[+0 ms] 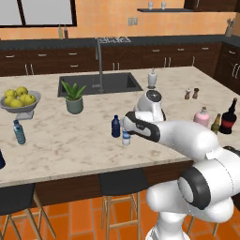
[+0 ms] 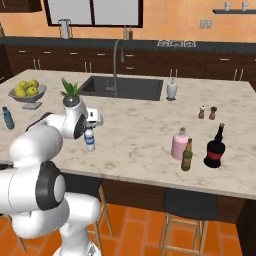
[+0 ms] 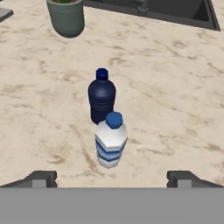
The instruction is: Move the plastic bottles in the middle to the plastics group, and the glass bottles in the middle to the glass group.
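Much of my own arm stood in the way: in the left base view my white forearm covered the counter behind the small clear plastic bottle with the blue label bands (image 1: 126, 138), and in the right base view the solid dark navy plastic bottle (image 3: 101, 97) was hidden behind my wrist. My gripper (image 3: 111, 178) showed two dark fingertips (image 3: 41, 178) set wide apart, released, holding nothing, with the clear bottle standing upright just ahead between them. Its cap looked blue from the hand view; I could not settle its colour from the base views. The navy bottle stood just behind it, nearly touching, both near the front edge of the counter.

The pale marbled island counter (image 1: 84, 140) carried a dark sink (image 1: 101, 83) along its far edge, with orange walls and dark cabinets beyond.

Near the right end stood the squat pink bottle with a pale top (image 2: 179, 143), the slim olive-brown glass bottle (image 2: 187, 155) just beside it, and the near-black bottle with a red label (image 2: 215, 148). Toward the left end stood the small teal-tinted water bottle (image 1: 18, 132), near a grey bowl of yellow fruit (image 1: 19, 100). A dark blue item at the left edge was cut off. A green potted plant (image 1: 74, 98) stood behind the two bottles.
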You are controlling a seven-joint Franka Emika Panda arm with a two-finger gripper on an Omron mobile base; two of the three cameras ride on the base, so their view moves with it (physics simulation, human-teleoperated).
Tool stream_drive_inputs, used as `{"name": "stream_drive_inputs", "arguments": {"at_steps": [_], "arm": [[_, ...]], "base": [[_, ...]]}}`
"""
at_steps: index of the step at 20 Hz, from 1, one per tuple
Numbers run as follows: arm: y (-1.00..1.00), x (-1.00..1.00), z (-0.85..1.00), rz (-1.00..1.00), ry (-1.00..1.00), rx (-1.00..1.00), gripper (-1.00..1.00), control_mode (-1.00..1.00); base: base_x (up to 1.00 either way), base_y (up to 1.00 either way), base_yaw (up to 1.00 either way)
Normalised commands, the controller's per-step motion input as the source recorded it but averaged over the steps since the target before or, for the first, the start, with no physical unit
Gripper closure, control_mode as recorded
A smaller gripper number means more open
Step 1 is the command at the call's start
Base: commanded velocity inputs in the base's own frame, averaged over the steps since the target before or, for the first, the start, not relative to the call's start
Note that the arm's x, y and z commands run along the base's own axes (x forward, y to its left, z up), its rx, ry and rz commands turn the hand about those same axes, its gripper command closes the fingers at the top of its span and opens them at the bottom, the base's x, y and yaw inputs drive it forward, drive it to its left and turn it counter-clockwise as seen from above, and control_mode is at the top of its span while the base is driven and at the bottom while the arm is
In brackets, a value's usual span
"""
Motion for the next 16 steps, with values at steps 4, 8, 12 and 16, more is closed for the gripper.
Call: {"name": "stream_drive_inputs", "arguments": {"at_steps": [4, 8, 12, 16], "arm": [[0.02, 0.24, -0.44, 0.00, 0.10, 0.00, -1.00, -1.00], [0.06, 0.30, -0.54, 0.00, 0.02, 0.00, -1.00, -1.00], [0.23, 0.49, -0.21, 0.00, 0.02, 0.00, -1.00, -1.00], [0.07, 0.26, -0.19, 0.00, 0.08, 0.00, -1.00, -1.00]], "base": [[0.00, 0.00, 0.00], [0.00, 0.00, 0.00], [0.00, 0.00, 0.00], [0.00, 0.00, 0.00]]}}
